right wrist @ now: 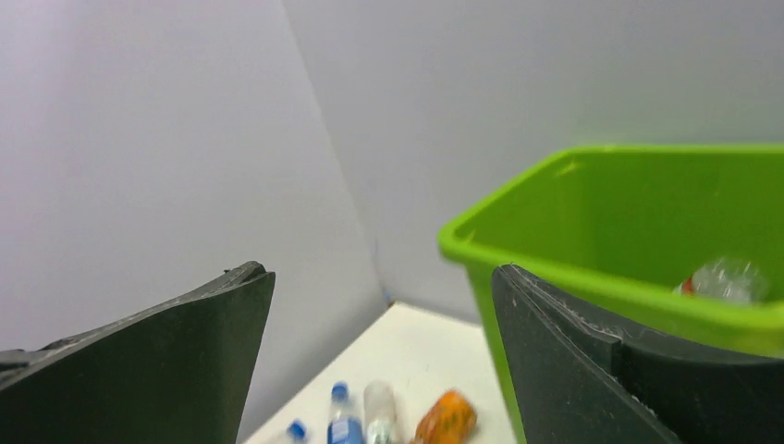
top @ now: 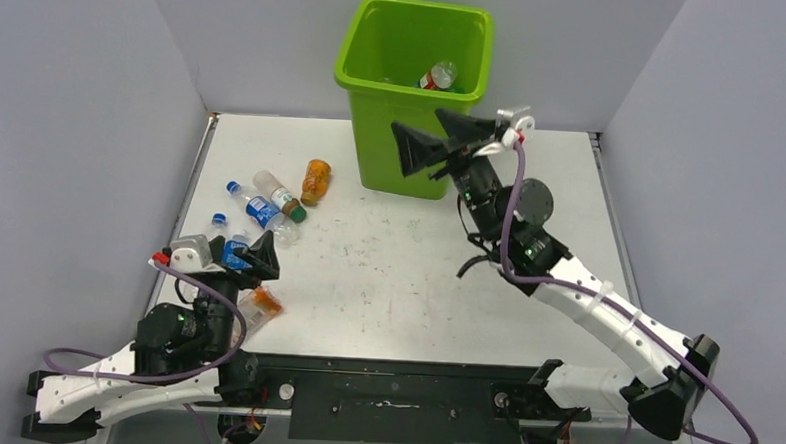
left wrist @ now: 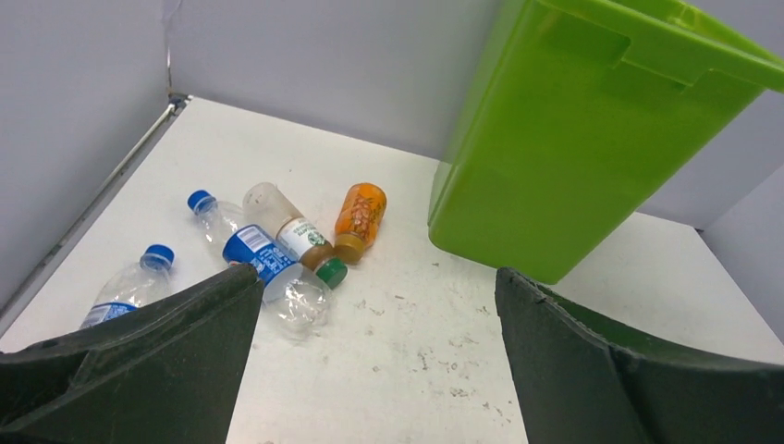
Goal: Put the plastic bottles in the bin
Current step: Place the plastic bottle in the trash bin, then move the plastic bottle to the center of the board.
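The lime-green bin (top: 375, 81) stands at the back of the table with a clear red-labelled bottle (top: 438, 76) inside. My right gripper (top: 435, 140) is open and empty, raised in front of the bin's near wall. In the right wrist view the bin (right wrist: 601, 203) and that bottle (right wrist: 726, 277) show past the open gripper (right wrist: 381, 361). My left gripper (top: 250, 254) is open and empty, raised at the left. Ahead of it lie an orange bottle (left wrist: 361, 217), a clear green-capped bottle (left wrist: 291, 231) and two blue-capped bottles (left wrist: 259, 254), (left wrist: 129, 287).
A crushed orange-labelled bottle (top: 262, 301) lies beside the left arm near the front edge. Grey walls close the left, back and right sides. The table's left edge has a metal rim (left wrist: 111, 176). The bin (left wrist: 592, 129) fills the upper right of the left wrist view.
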Controlling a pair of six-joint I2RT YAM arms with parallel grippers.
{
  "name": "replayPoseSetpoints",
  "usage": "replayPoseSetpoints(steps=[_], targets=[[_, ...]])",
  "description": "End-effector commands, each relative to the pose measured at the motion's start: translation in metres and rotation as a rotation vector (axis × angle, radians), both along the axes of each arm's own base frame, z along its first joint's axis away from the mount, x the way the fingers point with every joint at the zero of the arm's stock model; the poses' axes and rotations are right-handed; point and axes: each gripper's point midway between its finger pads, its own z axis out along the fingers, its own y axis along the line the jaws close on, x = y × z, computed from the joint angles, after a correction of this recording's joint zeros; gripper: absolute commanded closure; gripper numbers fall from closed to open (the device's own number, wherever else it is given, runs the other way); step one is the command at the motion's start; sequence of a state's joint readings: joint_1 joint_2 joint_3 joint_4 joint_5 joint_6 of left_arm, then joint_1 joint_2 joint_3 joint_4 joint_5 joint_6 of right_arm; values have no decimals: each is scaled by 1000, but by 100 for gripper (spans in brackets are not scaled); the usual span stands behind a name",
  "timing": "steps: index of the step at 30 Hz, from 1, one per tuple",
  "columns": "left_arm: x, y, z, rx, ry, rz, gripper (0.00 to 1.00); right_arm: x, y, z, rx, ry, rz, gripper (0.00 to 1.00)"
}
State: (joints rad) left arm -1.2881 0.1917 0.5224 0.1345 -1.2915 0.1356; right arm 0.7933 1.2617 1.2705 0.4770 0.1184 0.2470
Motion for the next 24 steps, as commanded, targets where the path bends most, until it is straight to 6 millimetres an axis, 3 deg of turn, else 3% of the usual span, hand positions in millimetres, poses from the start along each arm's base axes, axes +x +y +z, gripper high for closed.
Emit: replayPoseSetpoints(steps=[1, 3, 6, 10, 11, 13, 15, 18, 24], targets=[[-2, -2, -27, 41, 124, 26, 4, -17, 26, -101, -131, 182, 86, 9], [-3, -4, -43, 21, 169, 25, 4, -20, 28, -145, -118, 311, 111, 9], [-6, -5, -55, 49, 222, 8, 4, -42, 58, -209, -140, 445, 292, 8], [-8, 8, -37, 18, 200, 29, 4, -84, 117, -273, -185, 546, 574, 8], [-8, 10, -27, -32, 174, 25, 4, -96, 137, -296, -239, 566, 633, 8], [-8, 12, -14, -69, 125, 0, 4, -118, 170, -322, -337, 555, 739, 8], [-8, 15, -10, -76, 76, -20, 3, -135, 197, -340, -426, 512, 804, 7], [-9, 25, -22, -101, 51, 0, 1, -147, 227, -359, -522, 432, 855, 7], [-14, 42, -24, -169, 50, 13, 0, -144, 260, -377, -553, 356, 878, 7]])
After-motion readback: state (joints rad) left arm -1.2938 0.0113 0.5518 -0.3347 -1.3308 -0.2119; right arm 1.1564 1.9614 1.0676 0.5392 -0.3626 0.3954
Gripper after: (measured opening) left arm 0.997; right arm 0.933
